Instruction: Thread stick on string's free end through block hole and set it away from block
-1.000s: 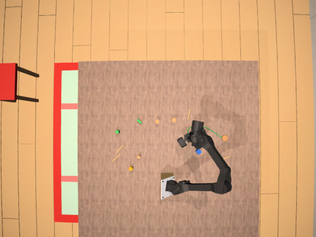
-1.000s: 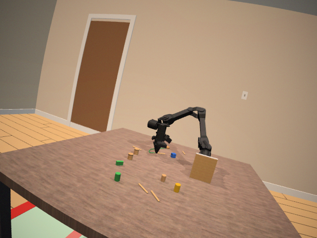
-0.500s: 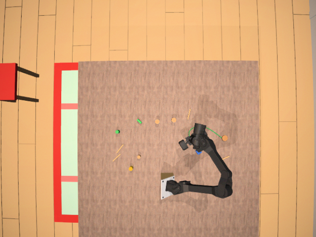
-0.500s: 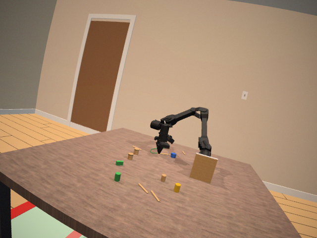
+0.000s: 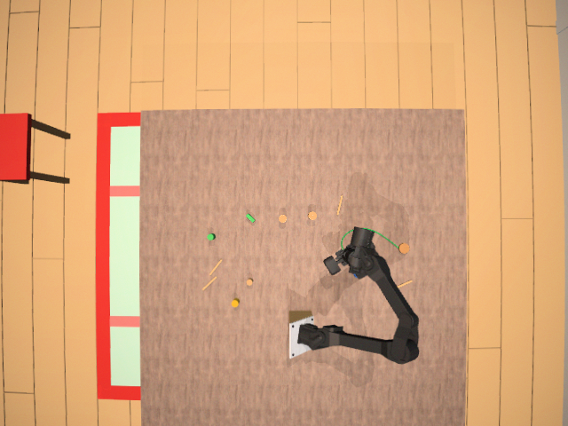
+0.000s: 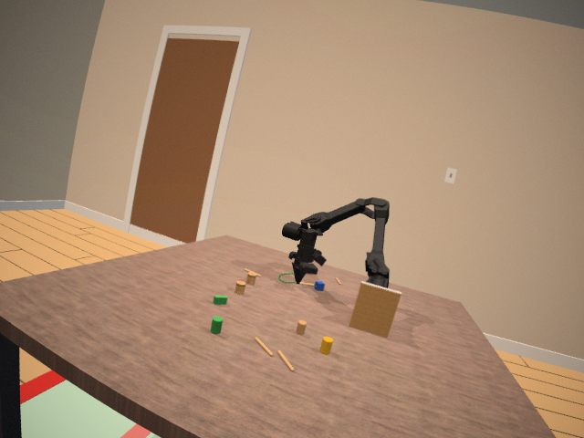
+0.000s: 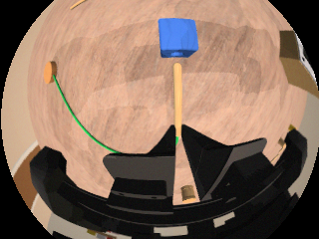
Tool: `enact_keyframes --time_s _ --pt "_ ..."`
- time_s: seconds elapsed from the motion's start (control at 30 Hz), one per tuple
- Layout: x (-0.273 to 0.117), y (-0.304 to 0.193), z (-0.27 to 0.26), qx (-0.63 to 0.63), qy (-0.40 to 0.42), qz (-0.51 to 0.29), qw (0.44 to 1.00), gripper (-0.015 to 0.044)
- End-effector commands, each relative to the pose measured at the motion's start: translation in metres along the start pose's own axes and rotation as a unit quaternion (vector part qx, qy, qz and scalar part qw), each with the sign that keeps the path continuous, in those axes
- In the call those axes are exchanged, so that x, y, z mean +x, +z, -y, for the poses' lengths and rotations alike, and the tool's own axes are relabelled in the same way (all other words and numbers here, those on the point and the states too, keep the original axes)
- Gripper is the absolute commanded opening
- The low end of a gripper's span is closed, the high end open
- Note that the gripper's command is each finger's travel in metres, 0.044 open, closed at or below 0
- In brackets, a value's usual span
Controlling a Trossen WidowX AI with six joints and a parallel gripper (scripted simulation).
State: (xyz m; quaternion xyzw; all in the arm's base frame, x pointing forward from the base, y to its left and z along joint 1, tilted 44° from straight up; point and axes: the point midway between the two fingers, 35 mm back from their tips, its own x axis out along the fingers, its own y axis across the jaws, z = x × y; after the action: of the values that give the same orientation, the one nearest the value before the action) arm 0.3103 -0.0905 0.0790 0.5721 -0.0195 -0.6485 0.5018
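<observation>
The blue block (image 5: 355, 276) (image 6: 319, 286) (image 7: 177, 37) sits on the table, mostly hidden under the arm in the top view. Its hole shows low on the face towards the gripper in the wrist view. My gripper (image 6: 297, 281) (image 7: 177, 127) is shut on the string's stick (image 6: 307, 284) (image 7: 177, 95), near its string end and low over the table. The stick points at the block, its free tip a little short of the hole and roughly in line with it. The green string (image 6: 279, 276) (image 7: 74, 118) curves slackly from the gripper to the round button (image 5: 403, 248) (image 7: 49, 73).
Loose sticks lie near the right edge (image 5: 404, 284), behind the arm (image 5: 340, 204) and at the left (image 5: 215, 267). Wooden cylinders (image 5: 282, 218) (image 5: 312, 215), a green block (image 5: 250, 217), a green cylinder (image 5: 210, 237) and a yellow cylinder (image 5: 235, 303) stand left of the gripper.
</observation>
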Motion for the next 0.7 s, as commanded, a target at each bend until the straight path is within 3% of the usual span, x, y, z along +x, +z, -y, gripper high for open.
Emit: enact_keyframes --time_s 0.0,0.67 --pt "-0.001 0.005 0.001 0.001 0.0 -0.003 1.0 0.0" --pt "-0.001 0.03 0.001 0.0 0.0 -0.003 1.0 0.0"
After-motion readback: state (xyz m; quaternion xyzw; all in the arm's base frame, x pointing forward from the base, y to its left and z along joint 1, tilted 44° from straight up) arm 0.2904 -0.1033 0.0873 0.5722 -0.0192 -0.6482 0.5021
